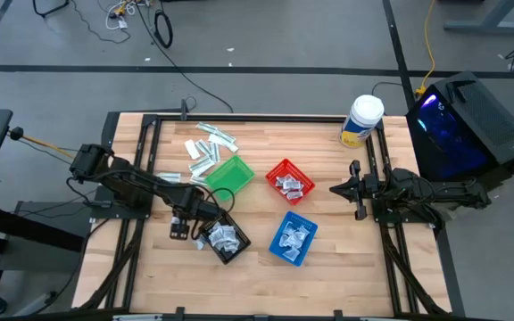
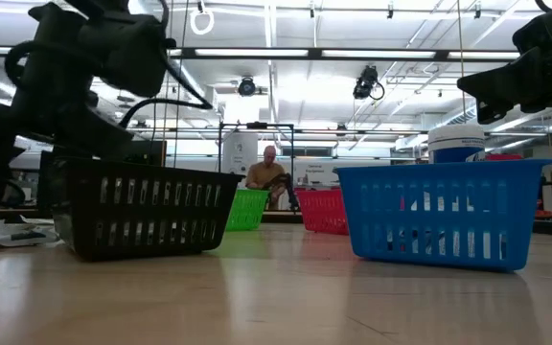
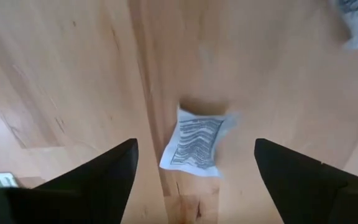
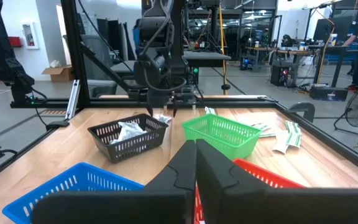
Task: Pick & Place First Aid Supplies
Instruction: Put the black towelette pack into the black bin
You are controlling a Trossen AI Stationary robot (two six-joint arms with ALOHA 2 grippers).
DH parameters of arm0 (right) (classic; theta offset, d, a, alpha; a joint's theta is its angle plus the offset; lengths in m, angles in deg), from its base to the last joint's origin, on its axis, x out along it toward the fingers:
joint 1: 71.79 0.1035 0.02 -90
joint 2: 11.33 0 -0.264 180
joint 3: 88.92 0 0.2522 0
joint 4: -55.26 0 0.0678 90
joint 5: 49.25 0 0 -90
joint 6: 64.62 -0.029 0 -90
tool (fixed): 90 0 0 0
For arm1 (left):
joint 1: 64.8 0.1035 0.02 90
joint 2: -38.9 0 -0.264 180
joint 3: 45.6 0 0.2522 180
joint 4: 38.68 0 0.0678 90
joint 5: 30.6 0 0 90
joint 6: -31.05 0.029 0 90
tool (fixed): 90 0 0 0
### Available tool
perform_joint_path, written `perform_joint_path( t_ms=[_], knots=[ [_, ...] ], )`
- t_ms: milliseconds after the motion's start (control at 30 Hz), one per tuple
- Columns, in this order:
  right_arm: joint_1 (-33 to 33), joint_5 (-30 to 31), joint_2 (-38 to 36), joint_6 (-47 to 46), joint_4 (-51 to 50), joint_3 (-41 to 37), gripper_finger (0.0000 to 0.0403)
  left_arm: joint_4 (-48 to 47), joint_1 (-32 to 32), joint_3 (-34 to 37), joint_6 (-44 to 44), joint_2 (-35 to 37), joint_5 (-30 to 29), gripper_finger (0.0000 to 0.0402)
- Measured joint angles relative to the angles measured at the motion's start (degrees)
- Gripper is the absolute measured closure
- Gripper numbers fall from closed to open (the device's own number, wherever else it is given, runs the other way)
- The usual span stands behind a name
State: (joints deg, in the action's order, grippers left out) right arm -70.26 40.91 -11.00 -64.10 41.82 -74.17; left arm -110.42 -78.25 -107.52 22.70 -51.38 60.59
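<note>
On the left of the wooden surface (image 1: 266,267), the left tool (image 1: 182,225) hangs with its two dark fingers (image 3: 98,180) spread wide and nothing between them, poised directly over a single squarish white sachet (image 3: 194,142) printed with dark lines. In the left wrist view the sachet lies flat on bare wood, centred in the gap between the fingers and touching neither, its slightly longer side running roughly along the arm's forward direction rather than across the gap, so a straight descent looks likely to bracket its shorter width. From above, that spot sits just beside the black basket (image 1: 224,239), on its left, with the basket already holding several wrapped packets (image 1: 222,236). Behind the left arm, a scatter of longer narrow strips (image 1: 205,152) lies loose near the far-left edge, next to the green basket (image 1: 230,175), which appears empty. Toward the middle, the red basket (image 1: 290,181) and the blue basket (image 1: 292,237) each hold a few packets. A white-lidded tub (image 1: 362,119) stands at the far edge. On the right, the right tool (image 1: 350,189) waits with its fingers pressed together on nothing, well apart from the loose sachet; the left arm is plainly the nearer one for this pickup.
</note>
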Motion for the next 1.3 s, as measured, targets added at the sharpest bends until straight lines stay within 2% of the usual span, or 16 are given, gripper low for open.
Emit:
perform_joint_path(
  t_ms=[567,700,933,1300],
  knots=[
    [0.00,0.00,0.00,0.01,0.00,-0.02,0.0390,5.47,0.01,4.83,-1.96,0.02,-0.51,0.0070],
    [-0.01,0.01,0.02,0.01,0.00,-0.02,0.0390,6.71,-0.28,5.35,-1.94,0.07,-0.45,0.0081],
    [-0.01,0.00,0.02,0.00,0.00,-0.02,0.0390,7.39,-0.60,5.39,-1.74,0.07,-0.33,0.0127],
    [0.01,-0.01,0.02,0.01,0.00,0.00,0.0390,7.69,-0.60,5.42,-1.48,0.07,-0.54,0.0247]
  ],
)
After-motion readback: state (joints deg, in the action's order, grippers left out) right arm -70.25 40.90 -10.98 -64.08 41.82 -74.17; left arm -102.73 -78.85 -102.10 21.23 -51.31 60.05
